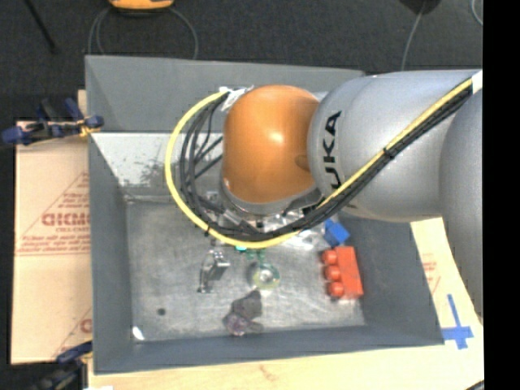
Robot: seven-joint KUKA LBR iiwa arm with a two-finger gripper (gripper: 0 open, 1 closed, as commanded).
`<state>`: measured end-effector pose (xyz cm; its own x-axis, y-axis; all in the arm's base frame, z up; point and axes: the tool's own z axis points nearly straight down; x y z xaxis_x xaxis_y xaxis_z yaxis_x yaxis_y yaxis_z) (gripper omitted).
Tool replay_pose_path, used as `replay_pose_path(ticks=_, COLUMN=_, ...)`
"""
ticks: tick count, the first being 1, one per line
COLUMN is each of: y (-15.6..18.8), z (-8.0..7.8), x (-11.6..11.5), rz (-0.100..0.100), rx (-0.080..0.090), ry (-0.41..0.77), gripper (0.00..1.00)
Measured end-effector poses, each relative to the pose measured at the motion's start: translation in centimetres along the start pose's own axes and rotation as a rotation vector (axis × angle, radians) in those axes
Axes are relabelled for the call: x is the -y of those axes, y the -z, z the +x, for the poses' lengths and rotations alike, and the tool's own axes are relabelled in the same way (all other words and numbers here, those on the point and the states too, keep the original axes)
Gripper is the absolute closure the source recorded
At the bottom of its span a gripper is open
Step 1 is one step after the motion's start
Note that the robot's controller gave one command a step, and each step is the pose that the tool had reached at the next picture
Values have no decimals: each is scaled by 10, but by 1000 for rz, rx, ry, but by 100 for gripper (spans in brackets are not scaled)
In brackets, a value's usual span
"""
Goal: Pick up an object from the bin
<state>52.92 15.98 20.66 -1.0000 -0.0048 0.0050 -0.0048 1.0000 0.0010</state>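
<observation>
Arm (390, 153) reaches in from right, cut off at edge. Orange wrist cover (266, 143) and cable loops (191, 177) hang over bin (110, 242) middle, hiding floor beneath. Gripper (257, 215) mostly hidden under cover, only metal base peeking out; open or clenched: cannot tell. No thing seen held.

Nearest, just below wrist:
- small teal bits (244, 250), partly covered
- clear roundish piece (264, 277)
- grey metal piece (213, 270), shape hard to make out

Further toward front wall: dark purple lump (244, 314). At right: red block (342, 272), blue piece (335, 234) half under arm.
</observation>
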Motion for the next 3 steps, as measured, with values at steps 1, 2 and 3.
replay_pose_path(ticks=1, y=-90, z=-18, x=43, rz=4, rx=1, ry=26, gripper=0)
replay_pose_path(ticks=2, y=-118, z=-24, x=115, rz=5, rx=4, ry=53, gripper=0)
replay_pose_path(ticks=3, y=-130, z=-11, x=173, rz=3, rx=17, ry=373, gripper=0)
